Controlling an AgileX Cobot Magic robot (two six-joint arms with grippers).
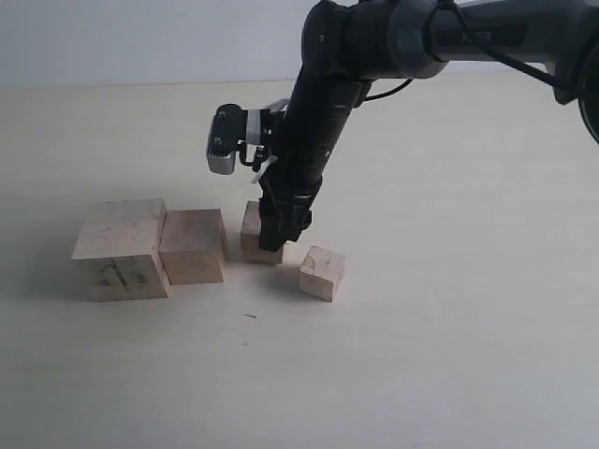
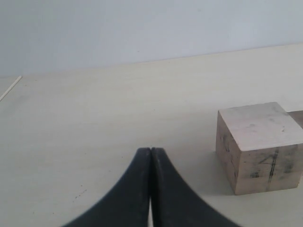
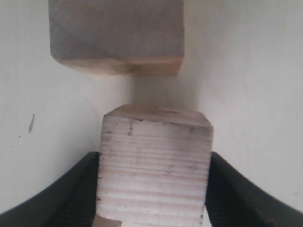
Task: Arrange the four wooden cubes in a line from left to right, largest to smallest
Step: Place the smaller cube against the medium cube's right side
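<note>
Exterior view has my right pincer (image 1: 271, 241) reaching straight down from the dark arm onto the third cube (image 1: 250, 234), which stands in the row on the pale desk (image 1: 449, 355). To its left, with a narrow gap between, stands the second cube (image 1: 193, 245). That one presses against the largest cube (image 1: 120, 248), which has dark scribbled marks on the face toward the camera. The smallest cube (image 1: 322, 272) sits apart to the right of my pincer, nearer the camera than the row and turned a little askew. In the right wrist view my two black fingers (image 3: 71, 198) lie flat against opposite sides of the third cube (image 3: 154, 170). The pincer is closed on it at roughly half its spread, the grain of the wood showing between the fingers. I cannot tell whether the block's underside rests on the desk. Beyond it lies another cube (image 3: 116, 35), and I cannot tell which one. My left pincer (image 2: 150, 156) holds nothing; its fingertips are pressed together well above bare desk. The largest cube (image 2: 258, 146) stands near it with its marked face showing, and a sliver of the second cube (image 2: 297, 118) shows behind.
</note>
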